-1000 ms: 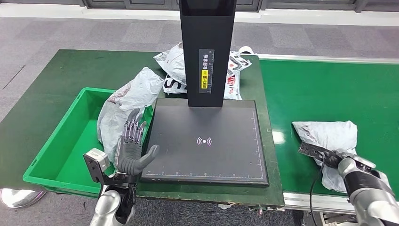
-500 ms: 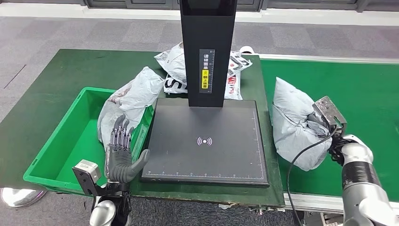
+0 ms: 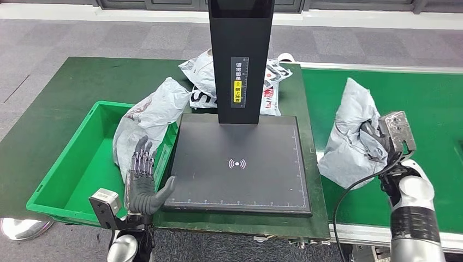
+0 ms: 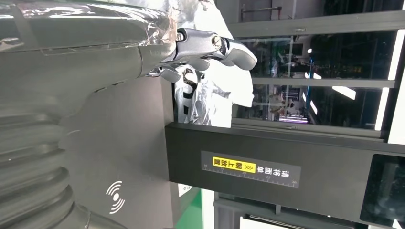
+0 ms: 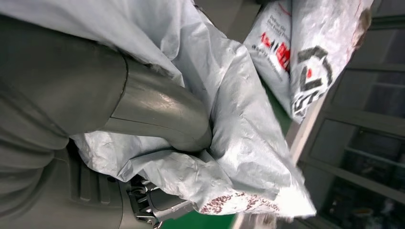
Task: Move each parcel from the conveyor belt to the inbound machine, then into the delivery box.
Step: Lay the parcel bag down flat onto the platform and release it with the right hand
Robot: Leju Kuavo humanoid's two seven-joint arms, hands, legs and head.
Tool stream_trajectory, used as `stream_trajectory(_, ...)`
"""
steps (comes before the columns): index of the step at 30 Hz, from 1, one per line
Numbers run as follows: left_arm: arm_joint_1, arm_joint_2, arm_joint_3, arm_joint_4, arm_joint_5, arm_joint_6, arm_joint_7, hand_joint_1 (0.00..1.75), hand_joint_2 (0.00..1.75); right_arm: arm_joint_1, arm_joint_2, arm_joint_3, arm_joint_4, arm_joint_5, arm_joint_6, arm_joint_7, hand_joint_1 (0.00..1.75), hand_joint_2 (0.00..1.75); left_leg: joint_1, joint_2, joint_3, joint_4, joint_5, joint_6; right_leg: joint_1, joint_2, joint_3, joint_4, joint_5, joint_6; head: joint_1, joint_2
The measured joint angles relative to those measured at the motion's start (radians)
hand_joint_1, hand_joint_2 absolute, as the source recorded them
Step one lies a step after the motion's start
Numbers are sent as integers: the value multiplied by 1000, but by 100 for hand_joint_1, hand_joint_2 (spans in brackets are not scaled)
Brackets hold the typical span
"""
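Observation:
My right hand [image 3: 377, 141] grips a crumpled grey parcel [image 3: 349, 136] and holds it above the green conveyor belt [image 3: 426, 103], just right of the inbound machine's black scan plate [image 3: 240, 164]. Up close, the thick thumb [image 5: 157, 114] presses into the grey parcel [image 5: 239, 124]. My left hand [image 3: 143, 183] stands open, fingers up and spread, at the plate's front left corner beside the green delivery box [image 3: 76, 164]. Another grey parcel [image 3: 144, 123] leans over that box's right wall. In the left wrist view, the left hand's fingers [image 4: 210, 47] hold nothing.
The machine's black column [image 3: 240, 60] rises behind the plate. Printed white parcels [image 3: 202, 82] lie behind the column on the green table [image 3: 82, 82]. A cable [image 3: 355, 191] hangs from my right wrist. Grey floor lies beyond the table.
My right hand has lifted the grey parcel off the belt and raised it, turning it upright. My left hand has dropped a little and drawn back toward me.

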Motion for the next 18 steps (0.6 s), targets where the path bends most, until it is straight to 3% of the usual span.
stream_trajectory(7, 1, 0, -10, 18, -1, -3, -6, 0, 175, 22, 15, 108, -75, 6, -48, 3, 175, 175, 0, 1, 0, 0, 1, 0, 0, 0, 0, 0, 0, 0, 0, 0)
stream_trajectory(18, 0, 0, -12, 23, -1, -4, -6, 0, 175, 24, 16, 139, -95, 8, -56, 4, 175, 175, 0, 1, 0, 0, 1, 0, 0, 0, 0, 0, 0, 0, 0, 0)
